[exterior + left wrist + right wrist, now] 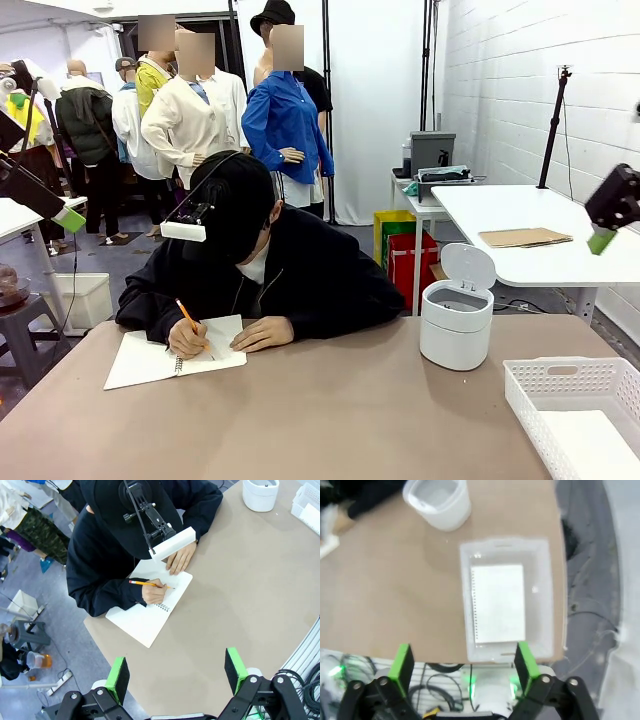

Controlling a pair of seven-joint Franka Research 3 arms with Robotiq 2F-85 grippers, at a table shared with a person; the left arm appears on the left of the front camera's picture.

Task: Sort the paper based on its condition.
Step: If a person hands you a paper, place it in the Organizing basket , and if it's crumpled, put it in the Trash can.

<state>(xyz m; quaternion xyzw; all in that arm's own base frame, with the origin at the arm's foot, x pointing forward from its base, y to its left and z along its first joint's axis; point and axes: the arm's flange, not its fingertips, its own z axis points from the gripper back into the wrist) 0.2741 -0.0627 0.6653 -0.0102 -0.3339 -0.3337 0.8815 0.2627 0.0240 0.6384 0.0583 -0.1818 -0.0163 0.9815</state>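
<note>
Green-padded and black, the right gripper [464, 661] hangs released above the near right corner of the brown table [330, 420], its fingers spread wide with nothing between them. Directly below it sits a white slotted plastic basket [542, 605], and flat on the basket's floor lies a white sheet of paper [499, 602] with a row of small holes along one long edge.

The left gripper [176, 672] is raised over the near left side of the table, likewise released and holding nothing.

Farther across, beyond the basket, stands a round white plastic bin [456, 325] with its lid tipped up.

At the far edge on the left side, an open white spiral notebook [150, 360] lies flat. A person in a black top leans over it. One hand [187, 340] holds an orange pencil [186, 314] to the page, and the other hand [262, 333] rests just beside the notebook.

Behind the person, a white table [520, 205] carries a flat brown cardboard piece [525, 237].
</note>
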